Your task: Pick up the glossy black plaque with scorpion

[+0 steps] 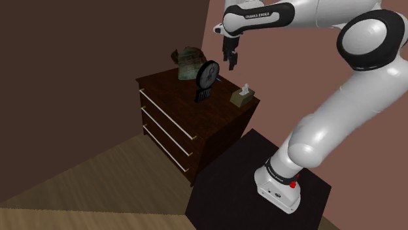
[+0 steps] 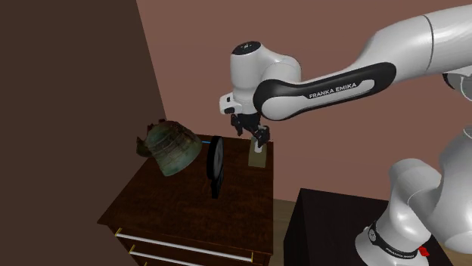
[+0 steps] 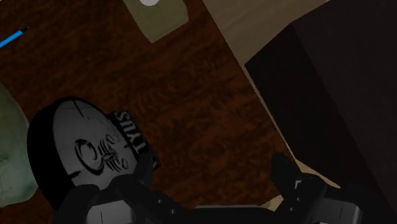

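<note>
- The all-black two-finger gripper [image 1: 231,60] hangs over the dark wooden dresser [image 1: 163,82], its fingers spread wide and clasping nothing.
- The round glossy black scorpion plaque [image 1: 208,74] stands upright, just left of the gripper in the shoulder view.

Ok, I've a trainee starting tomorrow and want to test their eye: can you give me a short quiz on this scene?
1. True or false: the tool is shut on the black round plaque.
2. What does the plaque stand on? A: a glass table. B: the dark wooden dresser. C: a bookshelf.
3. How many drawers does the dresser's front show in the shoulder view?
Key: 1 false: the tool is open and hangs above the dresser, apart from the plaque. 2 B. 3 three.
</note>
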